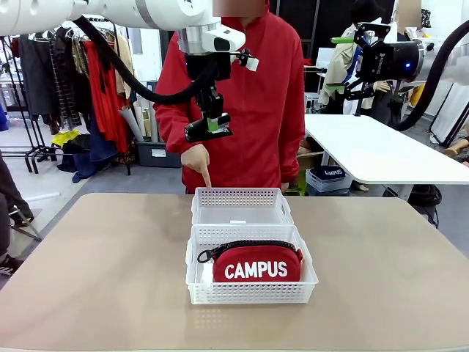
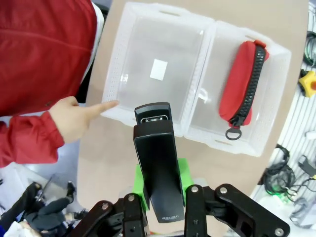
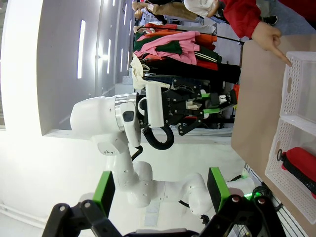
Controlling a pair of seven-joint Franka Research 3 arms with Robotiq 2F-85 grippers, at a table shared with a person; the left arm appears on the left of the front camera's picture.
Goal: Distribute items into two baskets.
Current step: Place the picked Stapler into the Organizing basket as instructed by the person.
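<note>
The black stapler (image 2: 157,163) is clamped between the green pads of my left gripper (image 1: 209,130), which hangs in the air above and behind the far basket (image 1: 242,196). That white lattice basket is empty apart from a white label on its floor. The near basket (image 1: 249,292) holds the red CAMPUS pouch (image 1: 256,265), its black zipper on top. In the left wrist view the stapler points at the empty basket (image 2: 118,64), with the pouch (image 2: 242,84) lying in the other one (image 2: 276,98). My right gripper (image 1: 338,64) is raised at the upper right, open and holding nothing.
A person in a red top stands at the far side, one hand (image 1: 198,160) pointing a finger down at the far basket's left back corner. A second white table (image 1: 381,150) stands behind to the right. The tan tabletop (image 1: 102,271) is bare around the baskets.
</note>
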